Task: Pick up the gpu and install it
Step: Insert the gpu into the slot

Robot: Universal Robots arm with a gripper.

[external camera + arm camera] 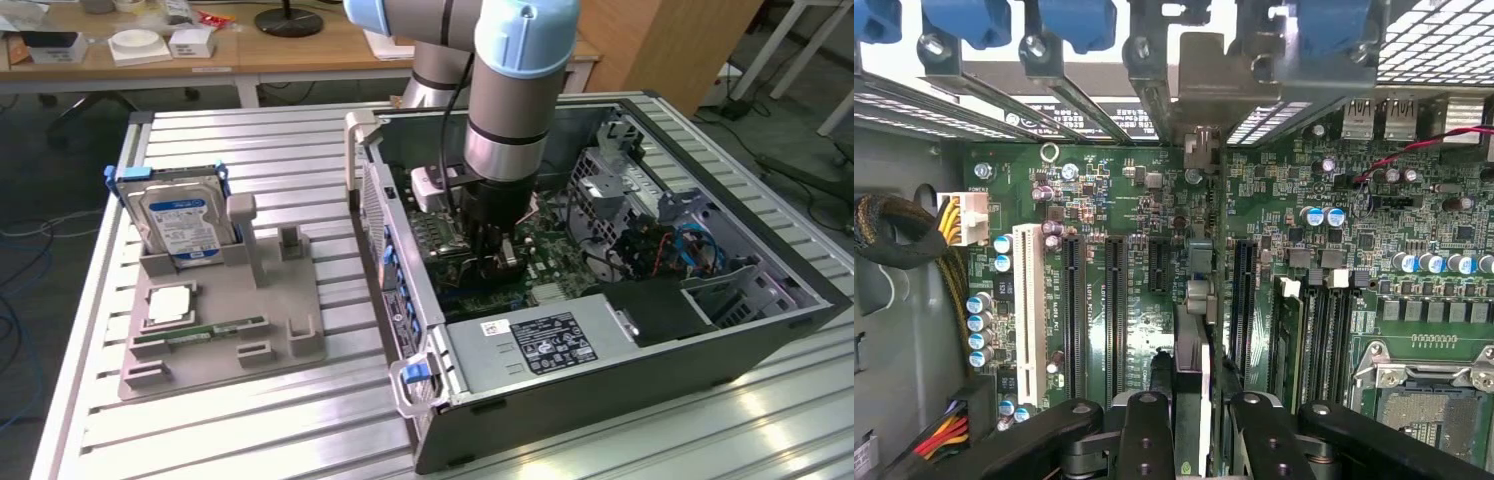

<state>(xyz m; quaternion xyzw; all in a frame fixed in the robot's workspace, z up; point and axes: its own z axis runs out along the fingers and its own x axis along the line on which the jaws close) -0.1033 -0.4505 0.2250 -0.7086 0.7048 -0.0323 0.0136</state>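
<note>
Green motherboard (pixel 1154 200) fills the open computer case (pixel 747 330) at the centre-right of the exterior view, and the arm reaches down into it. The pincer (pixel 1189 420) at the lower centre of the wrist view is partly closed on the gpu (pixel 1192 330), held edge-on over the board between black expansion slots (pixel 1116 310). On the slatted surface (pixel 267 440), a grey fixture (pixel 227 340) at left holds a blue-labelled hard drive (pixel 180 215).
</note>
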